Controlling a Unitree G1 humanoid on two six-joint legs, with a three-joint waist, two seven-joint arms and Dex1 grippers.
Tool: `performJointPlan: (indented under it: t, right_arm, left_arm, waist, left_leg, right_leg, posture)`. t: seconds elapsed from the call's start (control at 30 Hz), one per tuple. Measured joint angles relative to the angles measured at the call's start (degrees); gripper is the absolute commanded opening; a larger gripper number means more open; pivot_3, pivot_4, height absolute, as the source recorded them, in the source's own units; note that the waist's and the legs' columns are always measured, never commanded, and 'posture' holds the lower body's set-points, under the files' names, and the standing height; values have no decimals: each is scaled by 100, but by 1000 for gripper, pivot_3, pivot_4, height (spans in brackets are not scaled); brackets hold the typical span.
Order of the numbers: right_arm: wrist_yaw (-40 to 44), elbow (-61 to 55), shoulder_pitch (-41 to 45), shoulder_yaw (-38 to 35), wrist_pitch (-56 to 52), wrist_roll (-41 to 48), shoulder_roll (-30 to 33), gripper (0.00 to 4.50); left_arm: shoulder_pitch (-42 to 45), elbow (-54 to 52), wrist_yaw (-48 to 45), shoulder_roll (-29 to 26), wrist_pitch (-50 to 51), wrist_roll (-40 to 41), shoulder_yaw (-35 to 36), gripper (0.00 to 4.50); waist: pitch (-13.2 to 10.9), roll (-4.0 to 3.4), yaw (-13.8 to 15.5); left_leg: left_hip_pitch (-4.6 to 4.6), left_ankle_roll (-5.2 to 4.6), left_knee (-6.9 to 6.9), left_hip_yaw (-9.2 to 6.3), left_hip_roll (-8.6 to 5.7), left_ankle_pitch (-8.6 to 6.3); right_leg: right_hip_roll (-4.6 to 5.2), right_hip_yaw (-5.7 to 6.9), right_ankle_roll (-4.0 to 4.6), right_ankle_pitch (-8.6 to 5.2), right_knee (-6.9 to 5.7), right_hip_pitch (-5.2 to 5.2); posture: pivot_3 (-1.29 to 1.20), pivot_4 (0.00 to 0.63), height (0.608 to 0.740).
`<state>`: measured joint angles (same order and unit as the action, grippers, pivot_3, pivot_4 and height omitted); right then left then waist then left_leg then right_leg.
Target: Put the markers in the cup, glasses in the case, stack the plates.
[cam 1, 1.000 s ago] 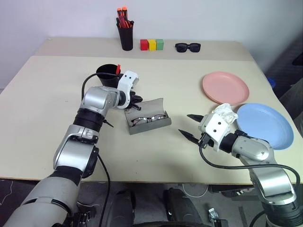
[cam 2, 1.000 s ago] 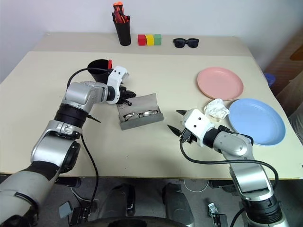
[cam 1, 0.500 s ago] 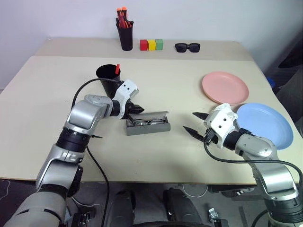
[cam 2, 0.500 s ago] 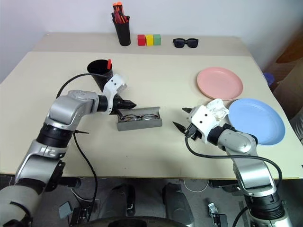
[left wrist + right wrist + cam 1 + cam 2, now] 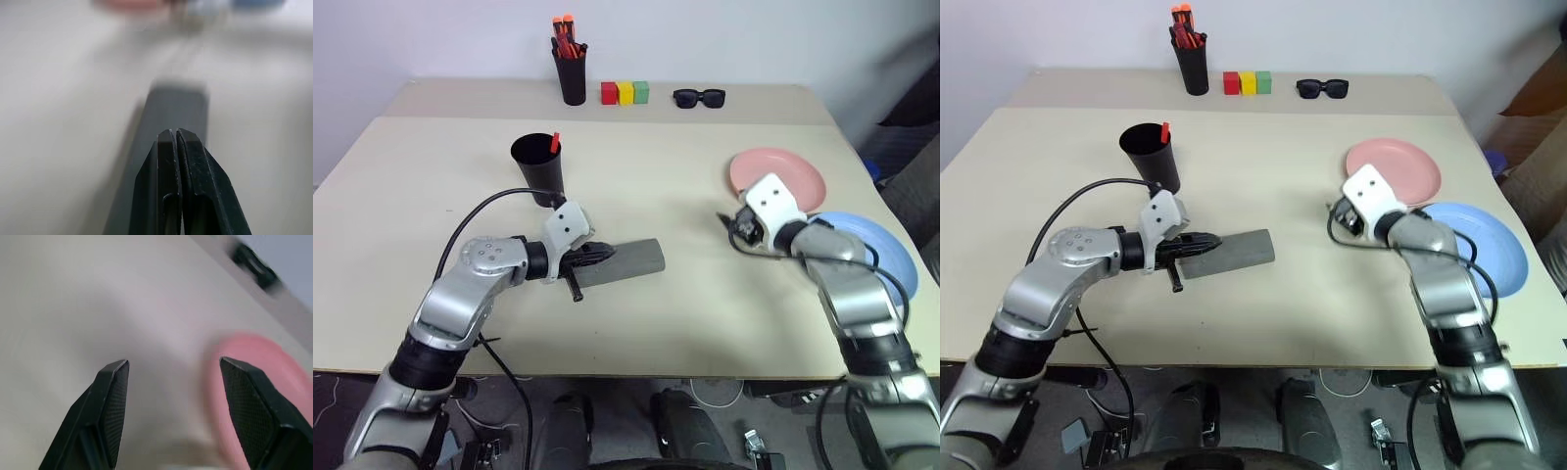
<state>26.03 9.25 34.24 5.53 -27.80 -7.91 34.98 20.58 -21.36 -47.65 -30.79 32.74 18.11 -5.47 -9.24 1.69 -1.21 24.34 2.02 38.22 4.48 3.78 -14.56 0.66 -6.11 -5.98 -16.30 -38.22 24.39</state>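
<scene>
Beige table (image 5: 705, 313) — case (image 5: 619, 261) lid down.
L gripper (image 5: 175, 142) pressed together at case; R gripper (image 5: 173, 369) spread nr pink plate (image 5: 793, 176).

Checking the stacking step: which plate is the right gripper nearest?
The salmon pink plate, just beyond the open right gripper; the light blue plate lies nearer the table's front edge.

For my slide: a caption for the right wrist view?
Open right gripper nearing the pink plate, sunglasses beyond.
</scene>
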Motion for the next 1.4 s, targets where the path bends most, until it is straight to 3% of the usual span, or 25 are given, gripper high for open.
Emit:
performJointPlan:
  t: [0.23, 0.33, 0.47, 0.7, 0.8, 0.97, 1.13, 1.27, 1.4]
  right_arm:
    - [-437, 2832, 1190, 579, 932, -581, -340, 2952]
    - [-547, 3737, 1597, 641, 1403, -669, -405, 2094]
    - [-609, 4359, 1762, 659, 1816, -739, -479, 33]
    - [-769, 4428, 1767, 673, 2356, -885, -467, 9]
    - [-806, 3564, 1440, 673, 2901, -985, -239, 9]
    - [-507, 1332, 404, 366, 3046, -1078, 688, 9]
    - [407, -1095, -1811, -899, 2064, -544, 1566, 9]
    - [949, -2403, -3299, -2019, 1187, -189, 1614, 9]
    - [1223, -3081, -4110, -2786, 556, 29, 1600, 9]
  left_arm:
    - [-461, -251, 317, 294, -468, 149, 295, 61]
    - [-593, -368, 470, 369, -470, 212, 331, 0]
    - [-729, -415, 602, 371, -472, 230, 347, 0]
    - [-757, -424, 790, 494, -573, 237, 344, 0]
    - [-685, -363, 842, 583, -633, 236, 319, 0]
    - [-545, -36, 920, 689, -850, 152, 201, 0]
    - [-387, 467, 870, 1027, -1090, 140, 124, 0]
    - [-267, 756, 692, 1254, -1187, 204, -45, 0]
    - [-73, 952, 518, 1419, -1234, 294, -94, 0]
  waist:
    - [-1, -2, -1]
    - [-1, -2, -12]
    - [-1, -2, -28]
    - [-3, -5, -118]
    - [-8, -14, -135]
    - [-8, -18, -59]
    - [-6, -20, 79]
    - [-3, -26, 16]
    - [4, -37, 3]
  left_leg:
    - [5, 0, -2, 6, -3, 0]
    - [4, 0, -3, 5, -2, 0]
    - [3, 0, -3, 4, -2, 0]
    - [4, 0, -4, 2, -1, 0]
    - [4, 0, -7, 0, -1, 0]
    - [6, 0, -6, -5, -2, 0]
    - [5, -1, -1, -6, -4, -1]
    - [-5, -1, 1, -4, -3, -1]
    - [-24, -1, 1, -6, -4, -1]
  right_leg:
    - [4, -2, -3, 1, 6, 2]
    - [3, -2, -3, 1, 4, 1]
    - [3, -1, -3, 1, 4, 1]
    - [3, 0, -3, 1, 3, 1]
    - [3, -1, -4, 1, 2, 1]
    - [4, 2, -5, 1, 6, -2]
    - [4, 3, -5, 0, 11, -11]
    - [1, -2, -5, 0, 8, -15]
    - [-3, -3, -3, -1, 7, -30]
  posture:
    - [0, 150, 725]
    - [0, 150, 725]
    - [0, 150, 725]
    - [0, 150, 725]
    - [0, 150, 725]
    - [0, 150, 725]
    - [0, 150, 725]
    - [0, 150, 725]
    - [0, 150, 725]
